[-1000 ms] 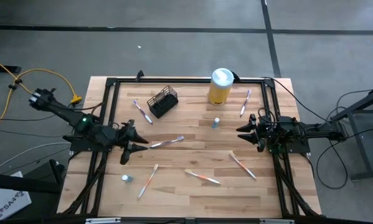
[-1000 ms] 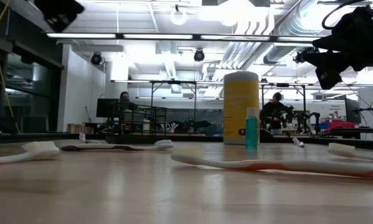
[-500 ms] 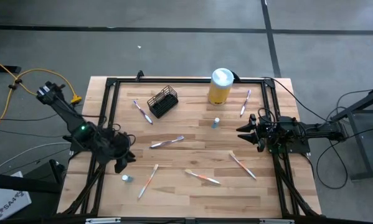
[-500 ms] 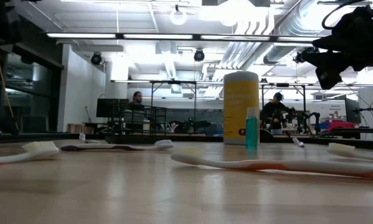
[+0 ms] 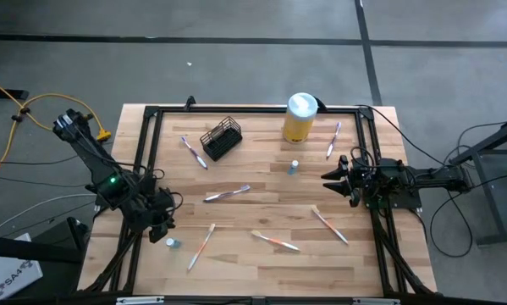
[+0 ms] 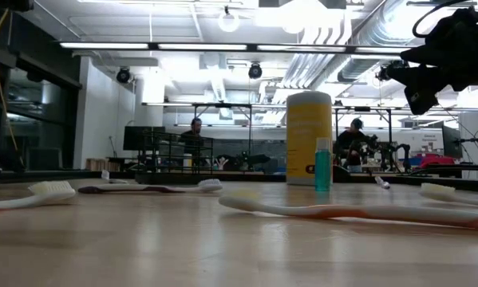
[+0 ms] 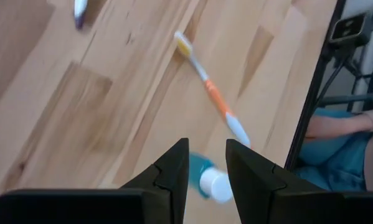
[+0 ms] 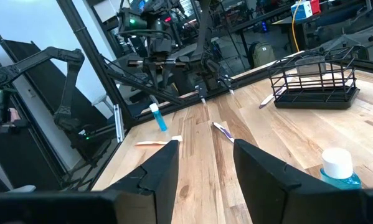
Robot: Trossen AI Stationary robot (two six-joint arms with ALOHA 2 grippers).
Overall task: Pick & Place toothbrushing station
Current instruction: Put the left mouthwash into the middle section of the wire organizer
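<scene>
Black mesh toothbrushing station (image 5: 221, 138) (standing upright), both hands (image 5: 162, 222) (image 5: 332, 177) part-open, empty.

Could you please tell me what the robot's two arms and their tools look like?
Both arms are dark, jointed and cabled. The left arm shows a small green light. Each ends in a tool with two black tapering fingers: the left tool, the right tool.

High view: straight down over whole counter (image 5: 261, 178), both arms included. Low view: level at counter height, close behind an orange toothbrush (image 6: 358, 212), facing the room. Left wrist view: steeply downward, close over a small teal bottle (image 7: 206, 182). Right wrist view: across counter toward left arm. Yellow canister (image 5: 299, 118) shared by high and low views.
</scene>
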